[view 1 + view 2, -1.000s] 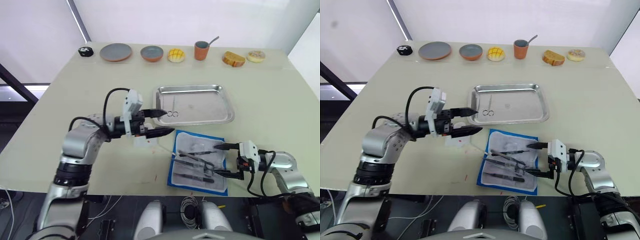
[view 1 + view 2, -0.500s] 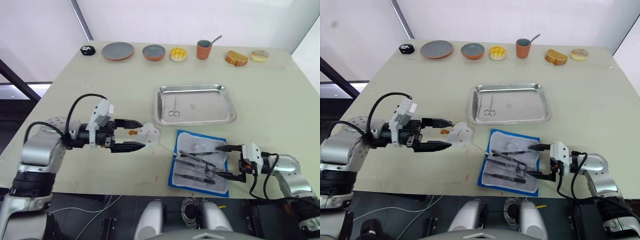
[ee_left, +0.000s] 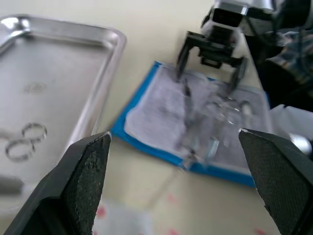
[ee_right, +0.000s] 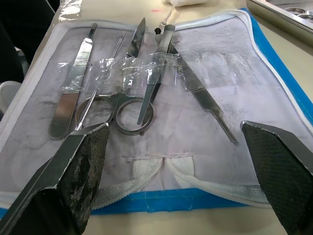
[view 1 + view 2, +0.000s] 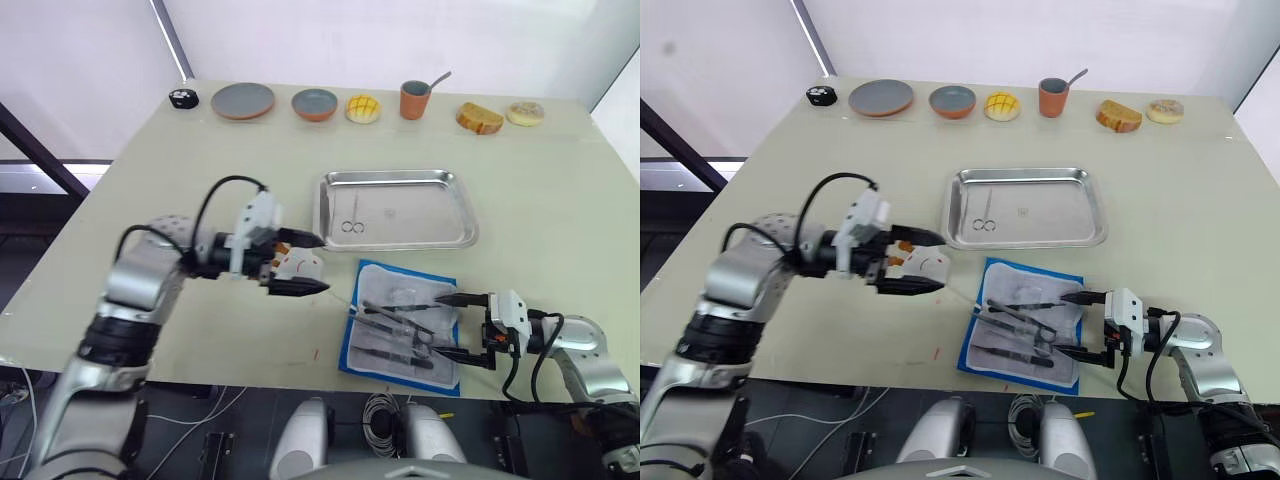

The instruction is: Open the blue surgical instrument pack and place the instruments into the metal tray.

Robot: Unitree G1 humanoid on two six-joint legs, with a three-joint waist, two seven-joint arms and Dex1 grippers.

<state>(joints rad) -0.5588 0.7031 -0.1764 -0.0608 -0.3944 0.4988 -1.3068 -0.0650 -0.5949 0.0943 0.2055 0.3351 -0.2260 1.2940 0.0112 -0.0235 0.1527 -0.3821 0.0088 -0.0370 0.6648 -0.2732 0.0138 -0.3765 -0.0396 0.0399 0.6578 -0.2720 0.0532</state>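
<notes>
Steel gleams from the metal tray [image 5: 395, 208] at mid-bench, with one pair of scissors [image 5: 349, 218] already inside. Just nearer, the blue surgical instrument pack [image 5: 405, 327] lies open, most instruments [image 4: 146, 78] still taped to its lining. The right end effector [image 5: 464, 328] gapes wide and empty at the pack's right edge, and the left end effector [image 5: 306, 263], also open and empty, hovers left of the tray.
</notes>
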